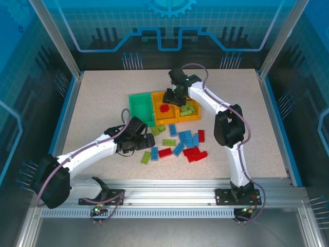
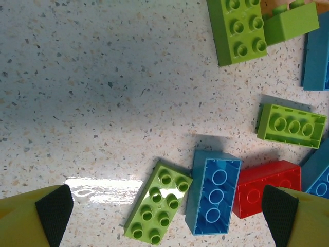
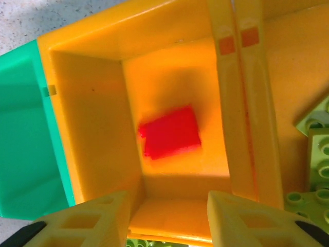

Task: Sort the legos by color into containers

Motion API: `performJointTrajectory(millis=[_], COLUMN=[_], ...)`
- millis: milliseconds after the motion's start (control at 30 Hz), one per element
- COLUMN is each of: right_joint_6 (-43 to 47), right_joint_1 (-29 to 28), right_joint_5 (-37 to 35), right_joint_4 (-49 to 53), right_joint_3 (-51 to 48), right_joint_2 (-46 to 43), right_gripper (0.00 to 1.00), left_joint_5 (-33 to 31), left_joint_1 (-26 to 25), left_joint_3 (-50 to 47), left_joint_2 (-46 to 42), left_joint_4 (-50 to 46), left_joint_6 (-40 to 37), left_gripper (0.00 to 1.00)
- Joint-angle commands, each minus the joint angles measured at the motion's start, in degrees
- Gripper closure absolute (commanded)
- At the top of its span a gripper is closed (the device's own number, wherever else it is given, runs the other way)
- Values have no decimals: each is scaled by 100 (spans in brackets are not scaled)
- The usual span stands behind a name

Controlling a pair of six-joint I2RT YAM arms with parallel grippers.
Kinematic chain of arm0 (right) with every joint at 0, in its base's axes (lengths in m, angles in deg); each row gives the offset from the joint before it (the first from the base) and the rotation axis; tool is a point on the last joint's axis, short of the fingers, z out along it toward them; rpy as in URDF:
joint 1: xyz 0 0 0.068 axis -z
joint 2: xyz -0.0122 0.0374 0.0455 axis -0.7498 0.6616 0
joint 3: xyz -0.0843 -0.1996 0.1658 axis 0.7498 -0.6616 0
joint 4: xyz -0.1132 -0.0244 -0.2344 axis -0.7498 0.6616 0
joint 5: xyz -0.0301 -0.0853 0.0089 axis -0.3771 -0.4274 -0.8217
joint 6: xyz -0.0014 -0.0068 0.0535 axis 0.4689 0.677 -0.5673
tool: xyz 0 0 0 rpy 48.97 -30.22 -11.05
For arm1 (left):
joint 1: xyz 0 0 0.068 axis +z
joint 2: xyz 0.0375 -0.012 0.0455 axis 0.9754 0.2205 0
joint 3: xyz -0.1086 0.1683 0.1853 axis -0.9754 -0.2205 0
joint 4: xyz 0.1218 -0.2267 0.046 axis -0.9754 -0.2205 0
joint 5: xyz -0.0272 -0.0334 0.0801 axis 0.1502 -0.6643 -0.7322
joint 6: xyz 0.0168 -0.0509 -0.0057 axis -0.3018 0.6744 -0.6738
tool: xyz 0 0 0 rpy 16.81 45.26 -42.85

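Near side: left gripper (image 2: 167, 212) low over the speckled table (image 1: 103, 103), fingers (image 2: 54, 211) spread wide. Beneath it, side by side: lime brick (image 2: 157, 208), blue brick (image 2: 213, 193), red brick (image 2: 264, 188). Just beyond, loose legos (image 1: 185, 140) scattered on the table, blue, red and lime mixed. Farther back, touching in a row: green bin (image 1: 141, 109), middle orange bin (image 3: 92, 128), right orange bin (image 3: 293, 77) with lime pieces (image 3: 318, 159) inside. Right gripper (image 3: 167, 218) above the middle orange bin, fingers (image 3: 97, 221) parted, gripping nothing. Single red piece (image 3: 170, 132), blurred, inside that bin.
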State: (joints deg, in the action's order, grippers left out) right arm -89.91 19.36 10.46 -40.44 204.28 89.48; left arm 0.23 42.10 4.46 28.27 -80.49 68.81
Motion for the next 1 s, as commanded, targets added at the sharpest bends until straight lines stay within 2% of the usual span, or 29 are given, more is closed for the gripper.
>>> performJointTrajectory(millis=[0, 67, 367, 733, 967], right_joint_6=[-115, -80, 78, 549, 594], right_joint_1=[-108, -121, -103, 171, 712], right_joint_5=[5, 50, 78, -29, -73], right_joint_4=[215, 195, -158, -361, -657], right_joint_3=[457, 414, -447, -1485, -2764], right_joint_2=[274, 204, -769, -2065, -3066], right_gripper=[39, 34, 25, 18, 16], left_joint_5=[-196, -218, -399, -566, -564], left_joint_1=[-603, -784, -1563, -1694, -1762], left_joint_3=[304, 360, 730, 886, 1056], left_joint_2=[443, 532, 1244, 1667, 1908], left_joint_4=[-327, -350, -579, -596, -572], left_joint_6=[274, 306, 555, 716, 669], left_gripper=[5, 7, 10, 23, 37])
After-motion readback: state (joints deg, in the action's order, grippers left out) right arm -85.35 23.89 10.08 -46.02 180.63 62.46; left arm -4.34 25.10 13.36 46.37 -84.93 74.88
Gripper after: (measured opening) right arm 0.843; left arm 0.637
